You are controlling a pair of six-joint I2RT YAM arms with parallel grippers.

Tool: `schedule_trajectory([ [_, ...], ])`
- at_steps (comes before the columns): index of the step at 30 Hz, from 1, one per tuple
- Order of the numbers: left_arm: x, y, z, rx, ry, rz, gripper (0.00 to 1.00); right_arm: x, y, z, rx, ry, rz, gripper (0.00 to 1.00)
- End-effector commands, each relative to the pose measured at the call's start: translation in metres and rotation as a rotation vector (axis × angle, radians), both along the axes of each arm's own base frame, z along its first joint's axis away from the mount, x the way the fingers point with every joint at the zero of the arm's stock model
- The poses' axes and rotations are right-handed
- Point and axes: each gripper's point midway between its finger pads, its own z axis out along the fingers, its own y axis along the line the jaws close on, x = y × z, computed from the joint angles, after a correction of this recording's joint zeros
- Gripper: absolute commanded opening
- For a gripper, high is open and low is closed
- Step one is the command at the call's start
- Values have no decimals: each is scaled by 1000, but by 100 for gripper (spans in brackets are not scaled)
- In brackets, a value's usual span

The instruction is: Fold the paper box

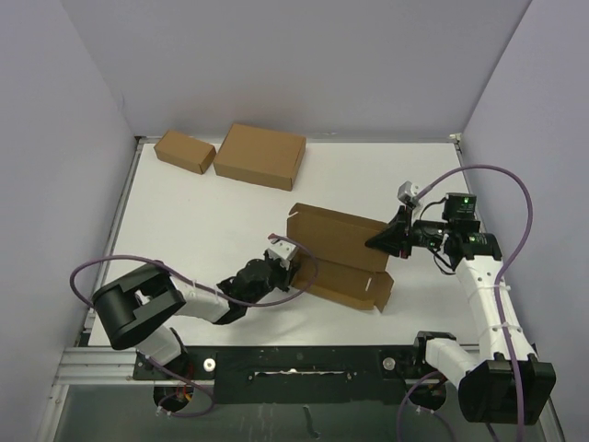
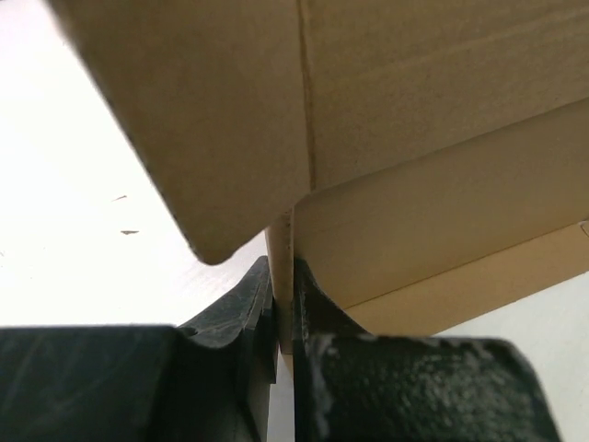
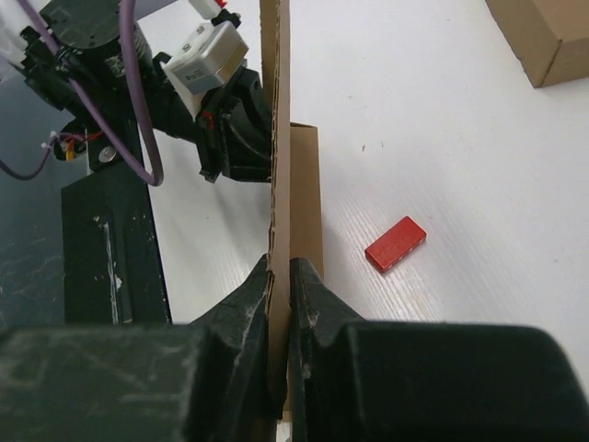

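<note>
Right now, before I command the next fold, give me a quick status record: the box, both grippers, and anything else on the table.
paper box: mid-table, partly folded, one long panel standing upright
left gripper: shut on a thin wall at the box's left end
right gripper: shut on the right edge of the upright panel
larger box: far side of the table, clear of both arms
smaller box: just left of the larger box
red block: lying flat on the table, seen only from the right wrist

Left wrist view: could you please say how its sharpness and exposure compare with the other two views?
Left wrist: the paper box sits so close it looks soft, and the table beside it is blown out white. Right wrist: sharper, the red block crisp. Top external: evenly lit, soft shadows.
</note>
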Motion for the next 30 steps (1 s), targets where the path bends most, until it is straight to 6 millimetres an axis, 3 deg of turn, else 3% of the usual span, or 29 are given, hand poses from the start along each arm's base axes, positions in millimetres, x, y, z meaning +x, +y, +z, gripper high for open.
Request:
schedule_trajectory([
  [1, 0, -1, 16, 30, 41, 30, 0, 25, -4, 15, -20, 45, -115, 0],
  [3, 0, 2, 15, 49, 79, 51, 0, 29, -6, 11, -27, 67, -136, 0],
  [8, -3, 3, 15, 20, 133, 74, 16, 31, -7, 1, -36, 88, -157, 0],
  [15, -6, 1, 23, -17, 161, 73, 26, 33, -9, -4, -48, 100, -174, 0],
  [22, -6, 4, 34, -55, 185, 86, 29, 32, -9, -7, -51, 105, -176, 0],
  [30, -4, 3, 29, -42, 226, 78, 29, 30, -8, -7, -46, 104, -166, 0],
])
